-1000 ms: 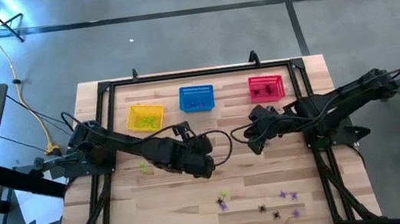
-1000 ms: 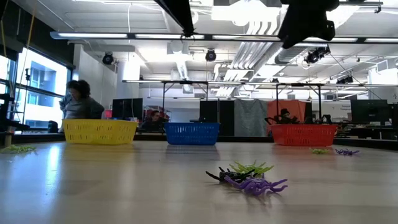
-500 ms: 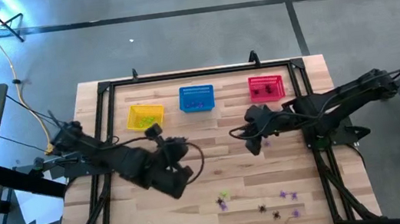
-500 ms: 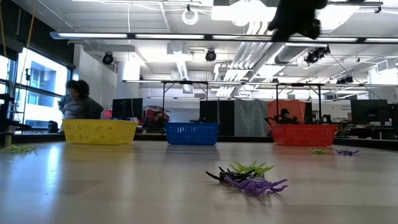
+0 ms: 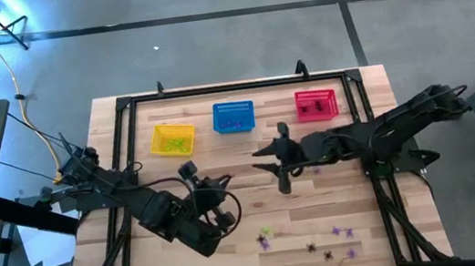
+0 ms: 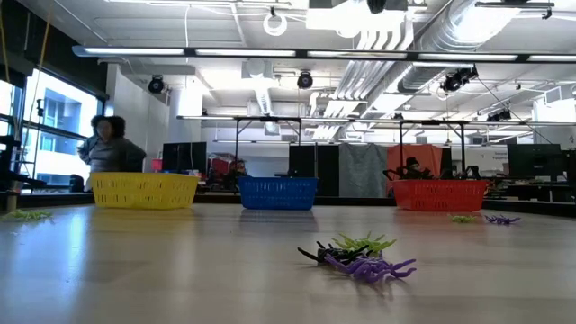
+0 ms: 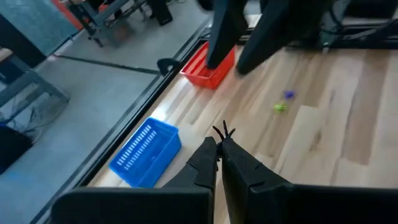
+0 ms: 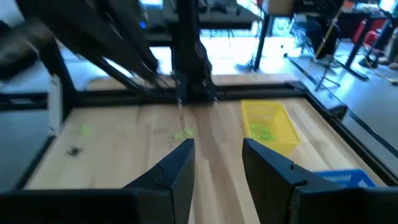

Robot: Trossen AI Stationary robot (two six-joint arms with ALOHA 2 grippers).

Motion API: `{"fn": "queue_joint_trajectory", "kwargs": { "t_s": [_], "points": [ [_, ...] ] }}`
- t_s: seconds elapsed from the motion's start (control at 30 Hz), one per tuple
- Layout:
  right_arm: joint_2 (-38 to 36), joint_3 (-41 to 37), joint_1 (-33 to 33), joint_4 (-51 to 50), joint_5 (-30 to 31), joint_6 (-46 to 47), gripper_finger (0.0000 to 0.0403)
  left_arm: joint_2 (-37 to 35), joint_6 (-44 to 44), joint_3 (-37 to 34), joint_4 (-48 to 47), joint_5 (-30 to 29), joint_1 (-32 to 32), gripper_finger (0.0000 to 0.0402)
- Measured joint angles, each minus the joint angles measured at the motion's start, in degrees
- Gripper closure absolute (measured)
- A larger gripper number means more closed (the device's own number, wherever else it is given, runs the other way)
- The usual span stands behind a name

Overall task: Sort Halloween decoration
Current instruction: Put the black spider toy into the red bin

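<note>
Left end effector (image 7: 219, 149) pinches a black spider (image 7: 224, 132); right end effector (image 8: 217, 163) spread, empty

So there are three baskets in a row along the far edge of the table (image 5: 243, 178). Taking the middle basket (image 5: 234, 117) as the anchor, one basket (image 5: 172, 140) sits beside it on the left arm's side and another basket (image 5: 316, 104) on the right arm's side. All three have trinkets in them.

Well in front of the middle basket, near the front edge, lies a small clump of loose trinkets (image 5: 263, 238). More are scattered front-right of it, and a couple are front-left.

The left gripper (image 7: 219, 146) is front-left of the middle basket with one trinket (image 7: 224, 131) at its tips. The right gripper (image 8: 217, 155) is front-right, nearer the basket.
</note>
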Motion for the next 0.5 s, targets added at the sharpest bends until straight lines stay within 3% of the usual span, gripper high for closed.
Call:
{"fn": "queue_joint_trajectory", "kwargs": {
  "t_s": [0.3,0.5],
  "points": [
    [5.8,0.0,0.0,6.9,-1.7,-2.5,0.0273,0.3,5.1,0.0,8.4,1.4,-0.1,0.0402],
    [5.9,0.0,0.1,9.6,-3.9,-2.0,0.0273,0.3,7.8,0.0,11.7,1.7,0.8,0.0402]
  ]
}}
